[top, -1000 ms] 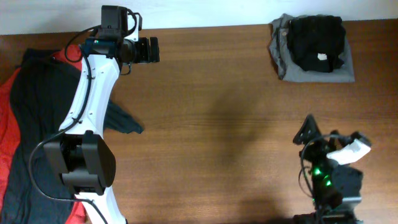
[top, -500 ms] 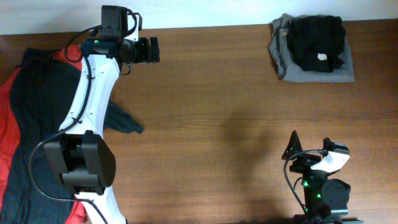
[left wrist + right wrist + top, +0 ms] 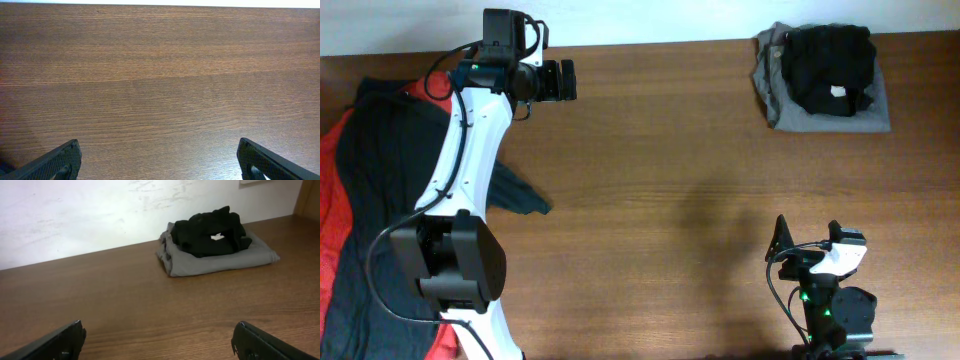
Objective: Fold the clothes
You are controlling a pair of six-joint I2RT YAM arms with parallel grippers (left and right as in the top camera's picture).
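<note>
A crumpled black garment (image 3: 200, 232) with a small white patch, perhaps a label, lies atop a folded grey garment (image 3: 220, 260) on the brown wooden table (image 3: 125, 305) beside a white wall (image 3: 75, 215).

No legible writing; white tag (image 3: 838, 91) on black shirt (image 3: 820, 60) too small.

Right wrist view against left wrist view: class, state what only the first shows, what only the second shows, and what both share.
Only the right wrist view shows a black garment with a white label, lying on a folded grey garment. The left wrist view alone shows slivers of red and dark blue cloth at the left edge, beside bare wooden table. Both share the wood surface and open jaws at the lower corners: the left gripper and the right gripper hold nothing.
</note>
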